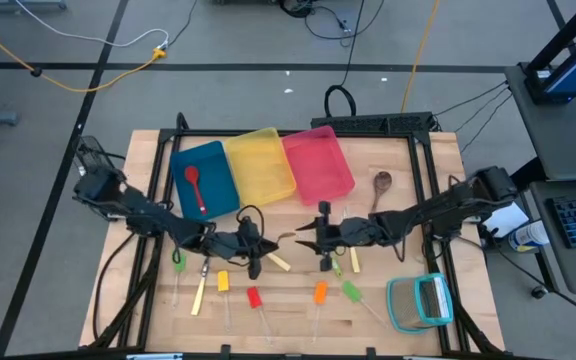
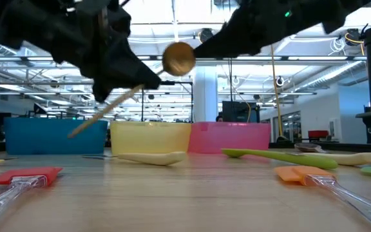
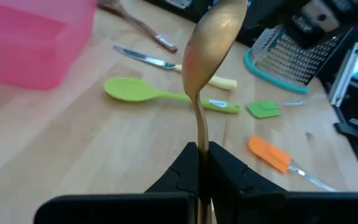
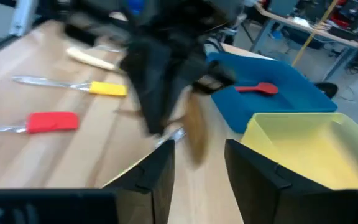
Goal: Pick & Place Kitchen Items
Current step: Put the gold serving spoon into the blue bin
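Open lab hall behind the bench, ceiling lights and glass partitions in the low view; work surface is a pale wooden table point(image 1: 148, 150) with a blue bin point(image 1: 204, 178), a yellow bin point(image 1: 260, 165) and a pink bin point(image 1: 318, 162) in a row along its far side.

We log the left gripper point(image 1: 251, 243) near mid-table, just in front of the blue and yellow bins, fingers pressed together on the handle of a brown spoon point(image 3: 209, 53). In the left wrist view the handle runs straight up out of the pinch and the bowl stands well above the fingertips. In the low view the spoon point(image 2: 178, 58) hangs clear of the table, bowl tilted up.

The right gripper point(image 1: 323, 236) sits just beside it, facing it, fingers spread and holding nothing.

We judge the step in hand to be carrying the spoon to a bin. To do it well: keep the pinch firm, since the long handle could pivot; lift over the bin wall before releasing; keep clear of the right gripper close by.

A red spoon point(image 1: 195, 185) already lies in the blue bin. A green spoon point(image 3: 160, 94), an orange-headed stick point(image 3: 271, 153) and a teal-framed grater point(image 1: 420, 302) remain on the table.
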